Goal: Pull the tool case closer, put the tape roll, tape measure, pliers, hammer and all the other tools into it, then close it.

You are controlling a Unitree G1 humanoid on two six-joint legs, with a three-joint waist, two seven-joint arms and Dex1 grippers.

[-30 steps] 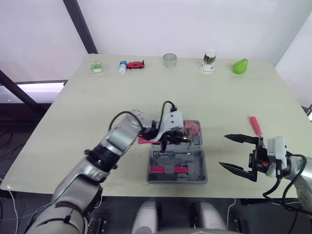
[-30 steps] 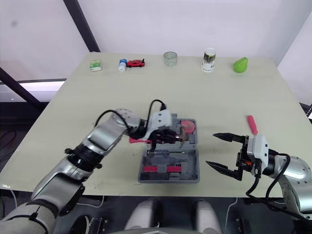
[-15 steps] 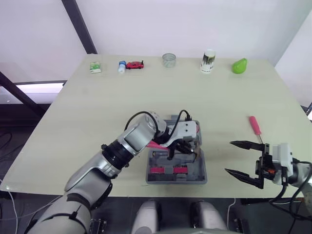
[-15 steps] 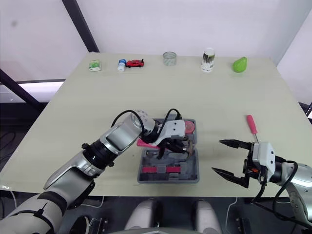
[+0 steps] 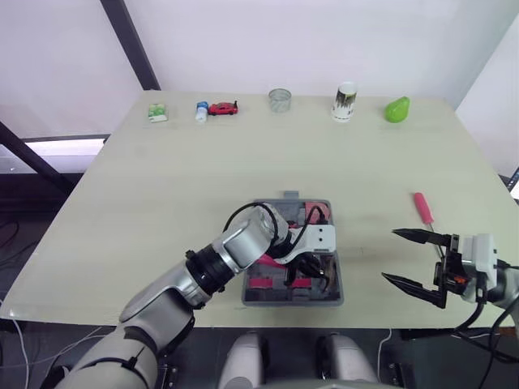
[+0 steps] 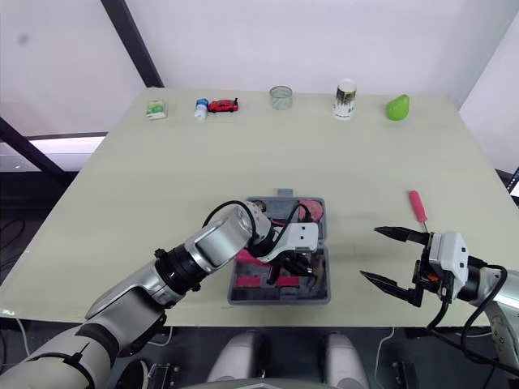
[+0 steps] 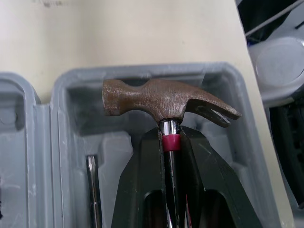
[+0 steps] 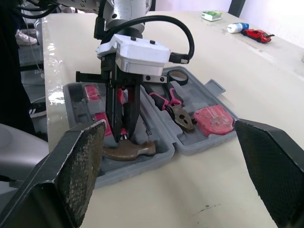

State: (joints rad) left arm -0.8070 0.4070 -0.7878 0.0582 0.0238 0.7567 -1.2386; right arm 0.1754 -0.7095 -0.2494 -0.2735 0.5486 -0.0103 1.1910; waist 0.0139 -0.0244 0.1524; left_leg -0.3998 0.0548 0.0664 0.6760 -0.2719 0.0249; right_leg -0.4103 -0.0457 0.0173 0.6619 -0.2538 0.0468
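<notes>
At the worktop point(image 5: 162, 203) front edge: case point(image 5: 292, 301), open and flat.
Left fingers point(image 7: 142, 180): clamped on the hammer point(image 7: 161, 99) neck, head over the case's near-right recess.
Beside it: pliers point(image 8: 173, 102), small screwdriver point(image 7: 93, 190), both in the case.
Right fingers point(image 8: 80, 166): wide apart, empty, right of the case.
Loose: pink screwdriver point(image 5: 423, 208), beyond the right fingers.
Far edge: box point(image 5: 156, 112), bottle point(image 5: 201, 110), toy car point(image 5: 224, 108), glass point(image 5: 280, 100), cup point(image 5: 345, 101), pear point(image 5: 396, 109).

Grey tool case point(image 7: 142, 71) on the pale beige table point(image 5: 162, 186). Inside it, a hammer point(image 7: 161, 102) with a dull brown head, chrome neck, red band. The pliers point(image 8: 168, 102) show pink and black handles, the tape measure point(image 8: 213, 118) is reddish pink. Right of the tool case, a red screwdriver point(image 5: 423, 207).
</notes>
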